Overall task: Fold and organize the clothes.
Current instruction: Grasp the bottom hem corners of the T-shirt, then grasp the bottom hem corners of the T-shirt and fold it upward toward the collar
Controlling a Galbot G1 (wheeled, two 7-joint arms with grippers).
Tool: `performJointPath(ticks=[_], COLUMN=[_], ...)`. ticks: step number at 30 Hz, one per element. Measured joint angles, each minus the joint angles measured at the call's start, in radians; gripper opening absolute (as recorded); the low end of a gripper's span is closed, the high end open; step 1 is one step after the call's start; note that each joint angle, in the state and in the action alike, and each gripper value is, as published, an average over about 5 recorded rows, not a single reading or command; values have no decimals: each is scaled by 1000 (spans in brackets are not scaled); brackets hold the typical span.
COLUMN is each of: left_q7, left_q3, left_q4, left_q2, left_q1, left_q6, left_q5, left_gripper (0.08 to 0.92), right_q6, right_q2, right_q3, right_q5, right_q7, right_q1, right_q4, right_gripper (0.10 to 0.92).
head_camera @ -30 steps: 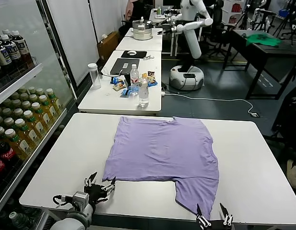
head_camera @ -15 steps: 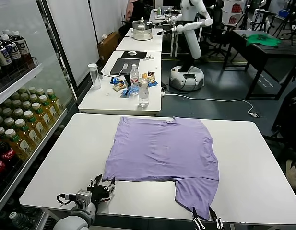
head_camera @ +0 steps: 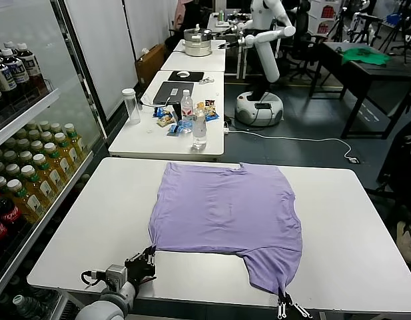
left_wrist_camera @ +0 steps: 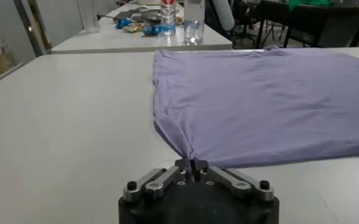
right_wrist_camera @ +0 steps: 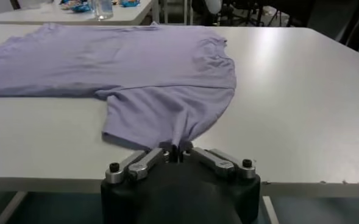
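T-shirt (head_camera: pixel 228 210): I count one lavender T-shirt, lying flat on the white table (head_camera: pixel 85 227), centred and slightly right, its collar toward the right.

Left gripper (head_camera: pixel 144 262): I see it at the near-left of the table, its fingers closed and pinching the T-shirt's near-left corner; the left wrist view shows the fabric drawn to a point between the fingertips (left_wrist_camera: pixel 191 165).

Right gripper (head_camera: pixel 284 303): I see it at the near edge, right of centre, fingers closed on the tip of the hanging near-right part of the T-shirt; the right wrist view shows cloth gathered into the closed fingertips (right_wrist_camera: pixel 178 150).

Cloth edges: the near side runs straight between the two grips, then drops into a lobe at the right that reaches almost to the table's near edge. The left side edge slants from the pinched corner up to the far-left hem corner.

Open room, left: a broad bare strip of table lies between the T-shirt and the left edge.

Open room, right: a similar bare strip lies to the right.

Open room, far: next to no bare table lies beyond the T-shirt.

Beyond the table: a second white table (head_camera: pixel 135 137) stands just past the far edge, carrying two clear water bottles (head_camera: pixel 199 130), a laptop (head_camera: pixel 172 91) and snack packets.

Left margin: a drinks cooler (head_camera: pixel 22 133) stands close beside the table's left side.
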State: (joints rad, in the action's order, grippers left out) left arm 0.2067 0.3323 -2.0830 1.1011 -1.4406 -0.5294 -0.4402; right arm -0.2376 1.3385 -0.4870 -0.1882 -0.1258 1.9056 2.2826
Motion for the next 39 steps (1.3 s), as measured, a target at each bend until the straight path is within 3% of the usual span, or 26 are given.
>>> performJointPath(ticks=[15, 25, 39], left_q7=[-37, -48, -39], left_q3=[10, -43, -140], left_q4=[-66, 38, 218], left_q2=[-61, -85, -67], left_q1=[28, 164, 350], left_q6=[72, 86, 115], left_q5=[-30, -49, 19], left_gripper=[92, 92, 92], right_q6=[21, -7, -41], right_q2=[-136, -220, -270], right_q3=[-153, -143, -58], right_q5=[-126, -148, -107], right_q7=[37, 54, 71], right_q1=[-177, -371, -590], right_q4=[31, -95, -279], right_gripper=[116, 116, 116])
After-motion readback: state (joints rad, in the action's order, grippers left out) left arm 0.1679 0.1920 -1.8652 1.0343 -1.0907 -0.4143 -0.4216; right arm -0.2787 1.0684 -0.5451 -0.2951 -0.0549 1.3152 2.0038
